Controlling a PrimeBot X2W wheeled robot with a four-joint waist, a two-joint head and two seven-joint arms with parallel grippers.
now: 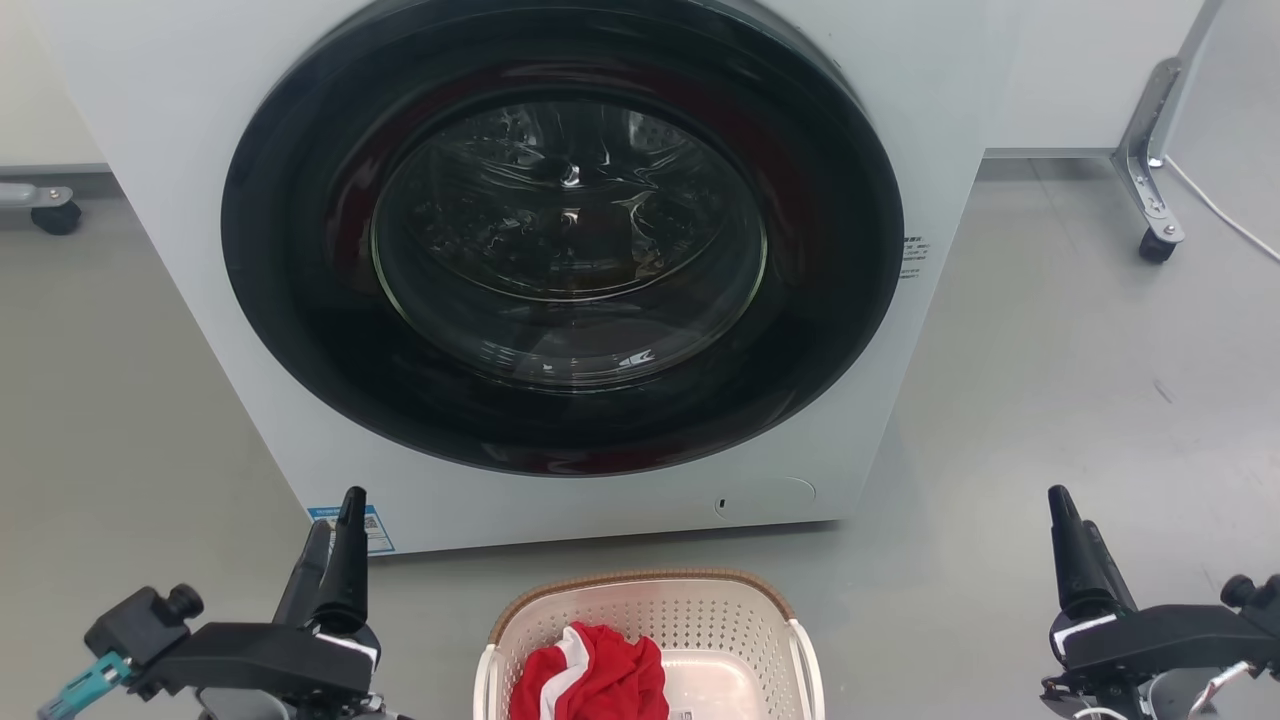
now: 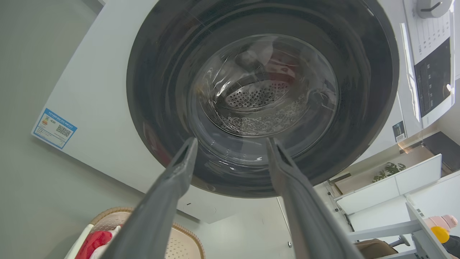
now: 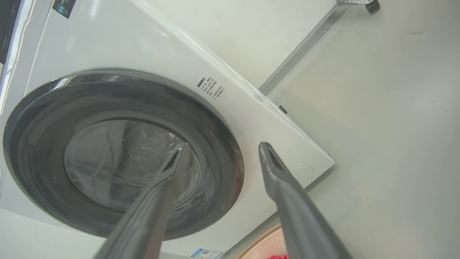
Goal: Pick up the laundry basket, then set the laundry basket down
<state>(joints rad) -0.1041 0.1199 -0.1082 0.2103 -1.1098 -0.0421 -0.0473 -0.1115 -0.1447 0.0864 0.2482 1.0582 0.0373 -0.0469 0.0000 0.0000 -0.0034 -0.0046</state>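
The laundry basket [image 1: 640, 582], cream-white and perforated with a brown woven rim, sits on the floor at the bottom centre of the head view, just in front of the washing machine. A red and white garment [image 1: 595, 675] lies inside it. My left gripper [image 1: 335, 520] hangs open to the basket's left, apart from it, holding nothing. My right gripper [image 1: 1075, 510] is open farther off to the basket's right, also holding nothing. The left wrist view shows the left gripper [image 2: 231, 140] with fingers spread and the basket [image 2: 183, 244] low at the left. In the right wrist view, the right gripper [image 3: 222, 144] is spread, with the basket's rim [image 3: 262, 244] at the bottom edge.
A white front-loading washing machine [image 1: 180, 150] with its round dark door [image 1: 570, 240] shut stands right behind the basket. A metal frame leg on a caster [image 1: 1150, 190] is at the back right, another caster [image 1: 55, 215] at the back left. A white cable [image 1: 1225, 220] crosses the grey floor.
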